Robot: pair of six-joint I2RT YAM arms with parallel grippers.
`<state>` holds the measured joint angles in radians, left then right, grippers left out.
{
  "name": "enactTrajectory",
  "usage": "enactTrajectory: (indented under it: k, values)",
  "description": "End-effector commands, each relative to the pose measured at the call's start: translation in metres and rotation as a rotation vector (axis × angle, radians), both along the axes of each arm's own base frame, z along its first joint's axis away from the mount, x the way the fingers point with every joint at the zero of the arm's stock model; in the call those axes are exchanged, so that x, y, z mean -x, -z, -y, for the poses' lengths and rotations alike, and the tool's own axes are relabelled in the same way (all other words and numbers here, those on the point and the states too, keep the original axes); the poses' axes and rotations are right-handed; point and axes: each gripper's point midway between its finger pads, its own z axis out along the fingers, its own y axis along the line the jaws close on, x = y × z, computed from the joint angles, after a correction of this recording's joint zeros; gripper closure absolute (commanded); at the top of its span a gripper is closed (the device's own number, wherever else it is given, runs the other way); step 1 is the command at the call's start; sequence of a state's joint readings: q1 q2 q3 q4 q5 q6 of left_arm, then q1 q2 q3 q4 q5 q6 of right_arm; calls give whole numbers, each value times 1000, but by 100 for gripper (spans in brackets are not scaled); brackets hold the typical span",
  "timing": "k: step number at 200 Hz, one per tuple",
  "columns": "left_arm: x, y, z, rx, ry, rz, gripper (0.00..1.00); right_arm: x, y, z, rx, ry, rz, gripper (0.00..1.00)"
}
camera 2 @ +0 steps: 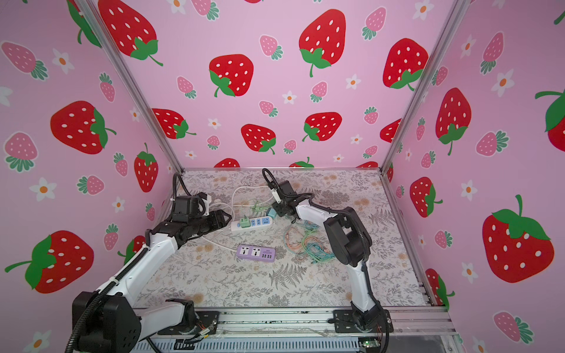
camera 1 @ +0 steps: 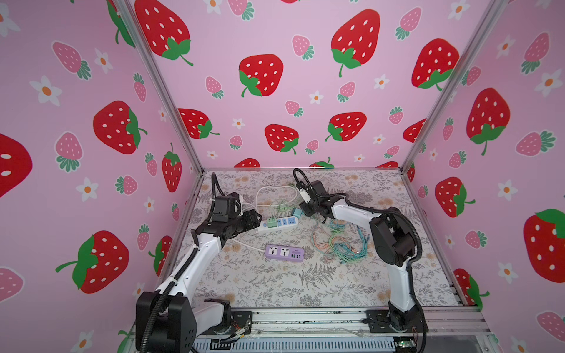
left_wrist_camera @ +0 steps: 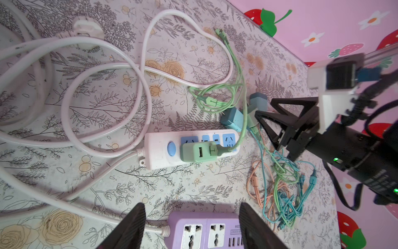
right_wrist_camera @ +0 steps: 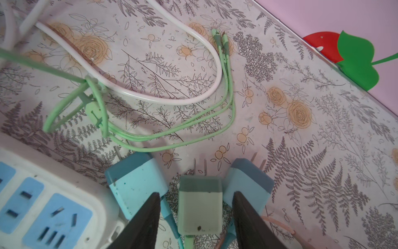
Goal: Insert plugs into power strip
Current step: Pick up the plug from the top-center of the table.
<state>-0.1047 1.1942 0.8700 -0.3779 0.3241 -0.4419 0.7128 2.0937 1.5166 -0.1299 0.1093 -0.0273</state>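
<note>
Toward the far edge of the bench [camera 1: 275, 284], just off the right end of the white power strip [right_wrist_camera: 64, 194], a pale mint plug [right_wrist_camera: 200, 207] lies on its side between two teal-blue plugs [right_wrist_camera: 137, 185] [right_wrist_camera: 247, 185], each just beside it. The right gripper [right_wrist_camera: 196, 193] straddles the mint plug, jaws parted with a gap on either side, nothing clasped. Likely hazards: closing jaws may catch a teal neighbour, since both crowd the fingers; the knotted cables [left_wrist_camera: 280, 189] may drag on lifting. The plug's long axis runs from prongs to cable, roughly across the strip's length; the prongs point level toward the far edge, so they need turning downward to meet the upward-facing sockets. One green plug [left_wrist_camera: 198, 153] sits in the socket beside the switch, its cable crossing the end socket. The left gripper [left_wrist_camera: 192, 203] stands wide and empty near the strip's switch end. A purple power strip [camera 1: 284, 253] lies nearer the near edge.
</note>
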Motion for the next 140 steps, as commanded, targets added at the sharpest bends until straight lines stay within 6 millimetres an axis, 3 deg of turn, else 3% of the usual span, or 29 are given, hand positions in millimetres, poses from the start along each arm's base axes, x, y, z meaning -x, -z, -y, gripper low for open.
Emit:
enactTrajectory:
  k: [1, 49, 140]
  values:
    - [3, -28, 7, 68, 23, 31, 29, 0, 6, 3, -16, 7, -58, 43]
    - [7, -43, 8, 87, 35, 65, 29, 2, 19, 6, -14, 0, -96, 44]
    - [8, -34, 6, 106, 46, 58, 29, 4, 41, 6, 2, -4, -142, 45]
